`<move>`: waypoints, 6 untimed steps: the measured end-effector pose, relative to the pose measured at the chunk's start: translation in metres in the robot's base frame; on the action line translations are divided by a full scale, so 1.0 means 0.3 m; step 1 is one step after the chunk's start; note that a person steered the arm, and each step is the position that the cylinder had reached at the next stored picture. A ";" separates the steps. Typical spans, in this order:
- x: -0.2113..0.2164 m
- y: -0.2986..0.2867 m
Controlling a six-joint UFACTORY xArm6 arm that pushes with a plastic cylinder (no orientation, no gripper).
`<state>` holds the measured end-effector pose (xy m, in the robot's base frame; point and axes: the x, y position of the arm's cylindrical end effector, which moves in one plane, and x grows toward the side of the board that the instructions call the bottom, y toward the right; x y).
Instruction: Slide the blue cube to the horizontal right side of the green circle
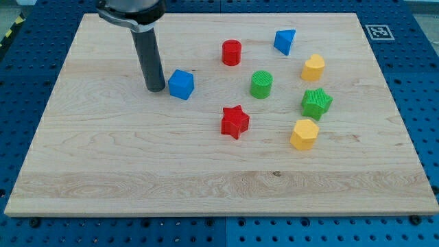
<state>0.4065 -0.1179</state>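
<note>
desk [103, 178]: wood board, carries all blocks; biggest thing in view.
end effector: plain dark rod, no jaws, so nothing to open or hold; my tip [156, 89] is down on the desk, upper-left part of the view.
blue cube [182, 84]: just beside my tip, on its view-right; looks touching or nearly so, can't tell which.
green circle [261, 84]: farther to view-right of my tip, beyond the cube, approx same height in the view.
green star [316, 103]: well to view-right of my tip, a bit lower.
yellow blocks: one [313, 67] far right of my tip, one [304, 134] far right & lower; exact shapes unclear.
red star [234, 121]: right & below my tip.
red cylinder [232, 52]: right & above my tip.
blue triangle-ish block [285, 41]: far right & above.
step: judged as start of the push; tip sits behind the cube.
next: cube must end up right of the green circle, which is dead ahead, so prob. detour around it, then line up level, w/o knocking the red star, green star or yellow blocks.
</note>
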 end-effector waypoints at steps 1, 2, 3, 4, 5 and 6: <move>0.003 0.000; 0.000 0.015; 0.000 0.054; 0.000 0.114; 0.000 0.173; 0.000 0.216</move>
